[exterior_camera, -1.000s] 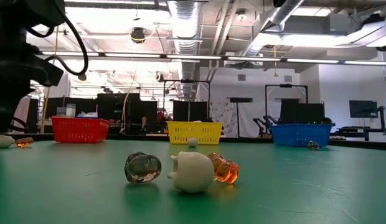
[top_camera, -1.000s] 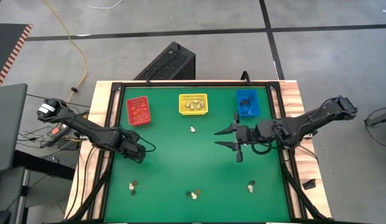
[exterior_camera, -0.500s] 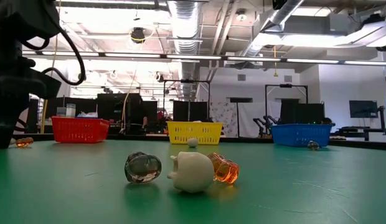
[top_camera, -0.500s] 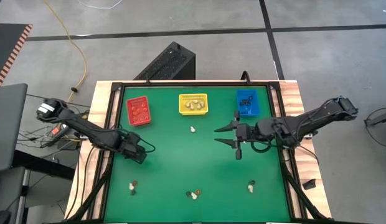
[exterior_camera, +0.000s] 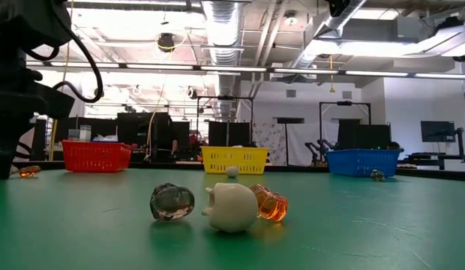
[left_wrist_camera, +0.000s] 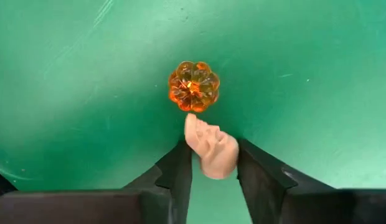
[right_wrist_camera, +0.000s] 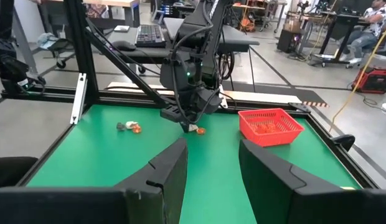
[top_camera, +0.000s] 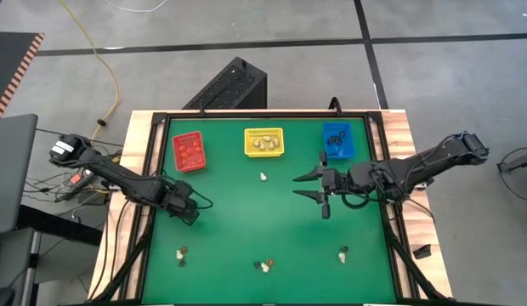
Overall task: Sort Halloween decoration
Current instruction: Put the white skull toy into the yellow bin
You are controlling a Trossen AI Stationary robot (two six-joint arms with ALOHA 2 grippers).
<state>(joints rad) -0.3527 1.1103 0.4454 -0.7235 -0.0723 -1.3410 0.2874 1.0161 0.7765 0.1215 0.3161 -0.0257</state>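
Nearest the low camera, three trinkets lie in a close row on the green table (exterior_camera: 367, 232): a clear-grey bead (exterior_camera: 172, 202), a cream-white skull (exterior_camera: 231, 206) and an orange pumpkin (exterior_camera: 271, 203). From above, this cluster shows only as a small speck at the table's near edge, with two more small clusters to either side of it, near the left and right corners.

Farther in, on the left side of the table, the left gripper (left_wrist_camera: 213, 163) is low over the surface. Its wrist camera shows what no other view does: a cream-white skull trinket (left_wrist_camera: 210, 149) sits between the two dark fingers (left_wrist_camera: 178, 171), which stand close at either side of it and appear to touch it, though whether they have squeezed it firmly is hard to say. A ribbed, translucent orange pumpkin bead (left_wrist_camera: 193, 86) lies on the green just past the skull's tip, touching it.

The right gripper (top_camera: 308, 187) hangs over the table's middle right, its fingers spread apart and holding nothing.

One lone cream trinket (top_camera: 263, 177) lies in front of the yellow bin (top_camera: 263, 142). Three bins stand along the far edge: red bin (top_camera: 189, 151), yellow, and blue bin (top_camera: 337, 140), each with small pieces inside.
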